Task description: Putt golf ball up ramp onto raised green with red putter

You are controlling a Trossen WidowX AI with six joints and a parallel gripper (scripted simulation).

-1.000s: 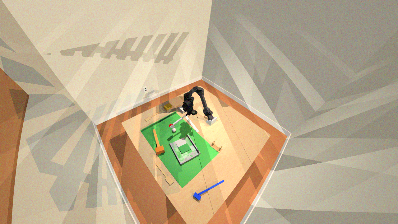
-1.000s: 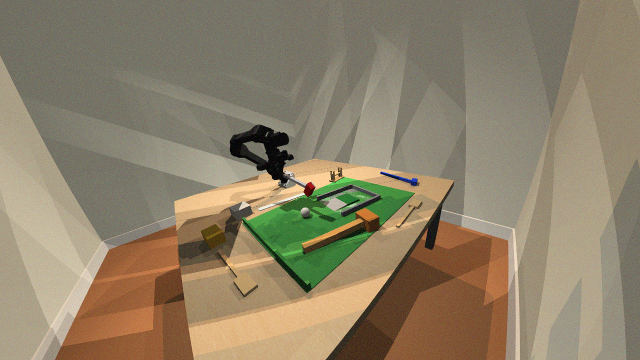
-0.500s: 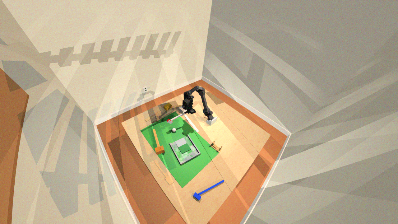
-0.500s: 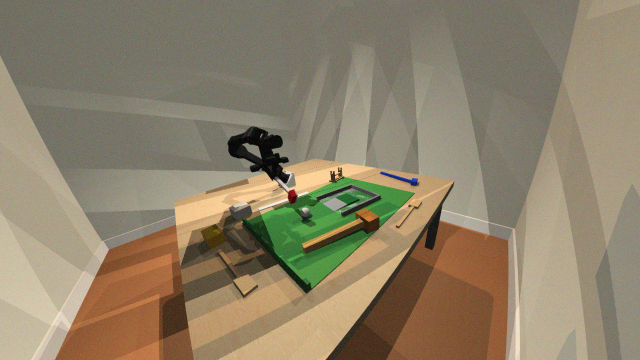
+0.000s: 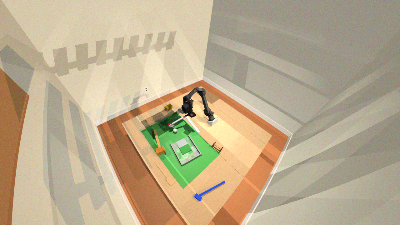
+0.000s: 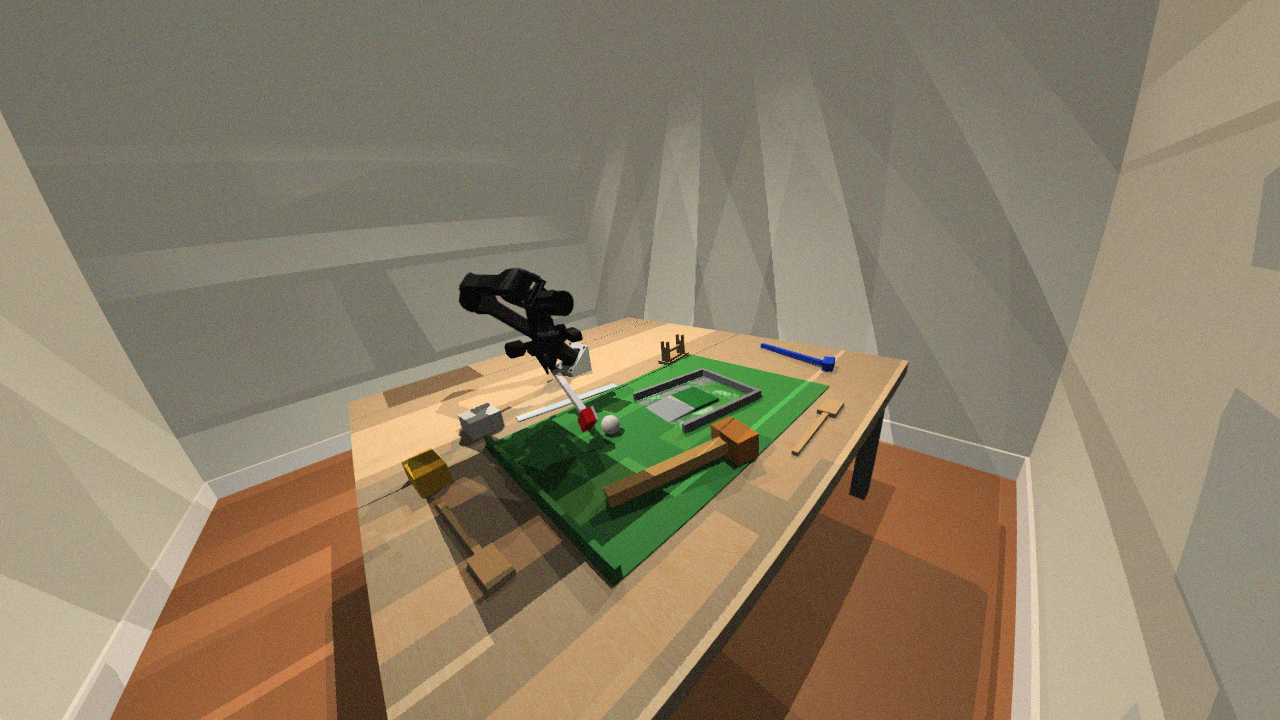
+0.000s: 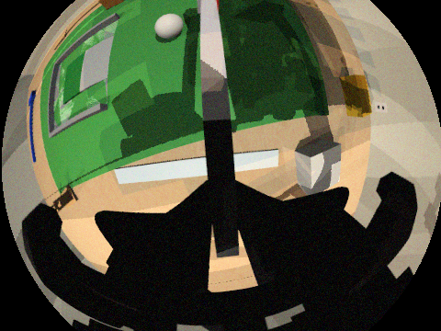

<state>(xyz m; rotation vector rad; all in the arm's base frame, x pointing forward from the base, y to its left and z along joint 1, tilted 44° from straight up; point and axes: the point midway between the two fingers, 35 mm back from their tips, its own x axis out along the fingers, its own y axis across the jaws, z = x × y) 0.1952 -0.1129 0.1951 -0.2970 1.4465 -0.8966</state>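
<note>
My gripper (image 5: 189,115) (image 6: 553,368) (image 7: 219,184) is shut on the dark grip of the red putter, whose pale shaft (image 5: 178,120) (image 6: 571,394) (image 7: 213,51) slants down over the green mat. Its red head (image 5: 170,124) (image 6: 587,418) is low beside the white golf ball (image 5: 175,130) (image 6: 610,424) (image 7: 169,26), on the side away from the ramp. A small gap shows between them; I cannot tell whether the head touches the mat. The grey ramp (image 5: 182,143) (image 6: 669,409) (image 7: 96,66) leads to the raised green (image 5: 185,149) (image 6: 696,398) (image 7: 73,80) inside a grey border.
An orange mallet (image 5: 160,150) (image 6: 736,441) lies along the mat's side. A white block (image 6: 481,421) (image 7: 318,166), a yellow block (image 5: 168,107) (image 6: 426,471) (image 7: 356,96) and a white strip (image 5: 192,124) (image 7: 161,173) are near the mat. A blue mallet (image 5: 198,197) (image 6: 827,362) and a small rack (image 6: 673,350) are farther off.
</note>
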